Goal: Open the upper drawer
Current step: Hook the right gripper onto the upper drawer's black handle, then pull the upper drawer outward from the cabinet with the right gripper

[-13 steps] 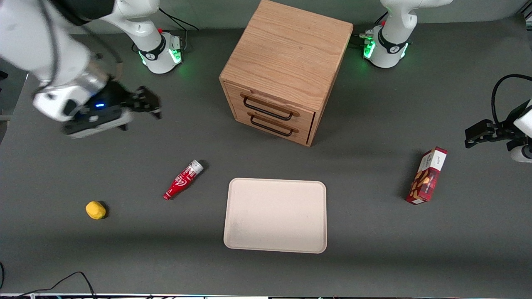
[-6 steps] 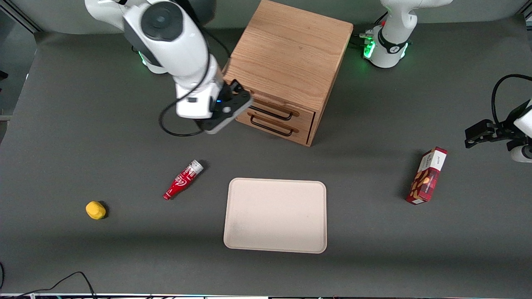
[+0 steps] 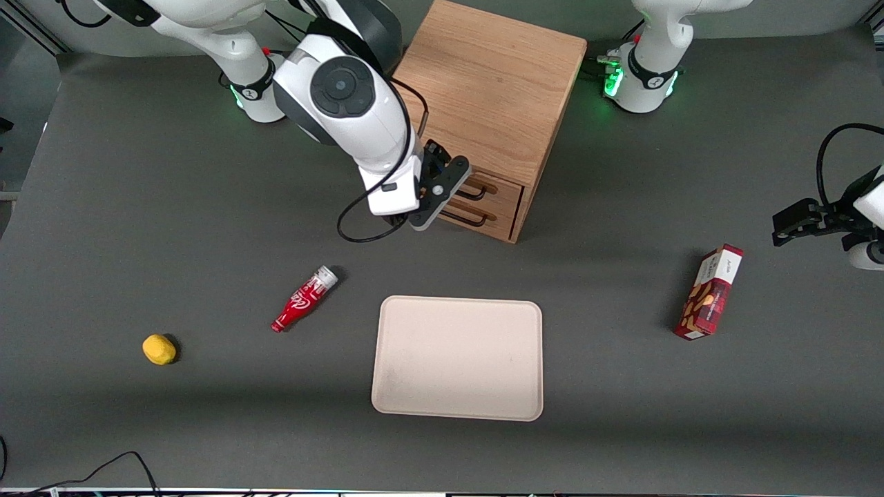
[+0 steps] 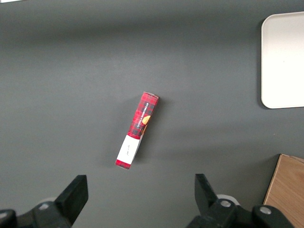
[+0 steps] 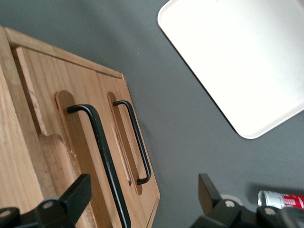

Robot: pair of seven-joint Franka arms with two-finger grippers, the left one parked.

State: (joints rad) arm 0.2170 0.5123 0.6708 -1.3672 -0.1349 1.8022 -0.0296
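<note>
1. Since the earlier frames, the right arm has been swung from the working arm's end of the counter (image 3: 103, 262) to the cabinet (image 3: 483, 90), and the claw (image 3: 442, 188) has been brought in front of the drawer fronts; nothing else has been shifted.
2. Across the front view, a yellow lump (image 3: 159, 348) is seen at about 8 o'clock from the cabinet, a red bottle (image 3: 304, 299) nearer to the cabinet on the same bearing, a pale tray (image 3: 457, 357) at 6 o'clock, and a red carton (image 3: 711, 293) at 4 o'clock.
3. The upper drawer (image 5: 57, 137) is found fully shut, flush in the cabinet front, directly above the lower drawer (image 5: 142, 137).
4. The claw is held wide, its fingers (image 5: 71, 197) spread with nothing between them, and the upper drawer's handle (image 5: 102, 156) is lined up in the gap but not yet touched.
5. The drawer is judged stiff, light and shallow; the thin wire handle should be taken at its middle, so that a straight pull is given and jamming is avoided.
</note>
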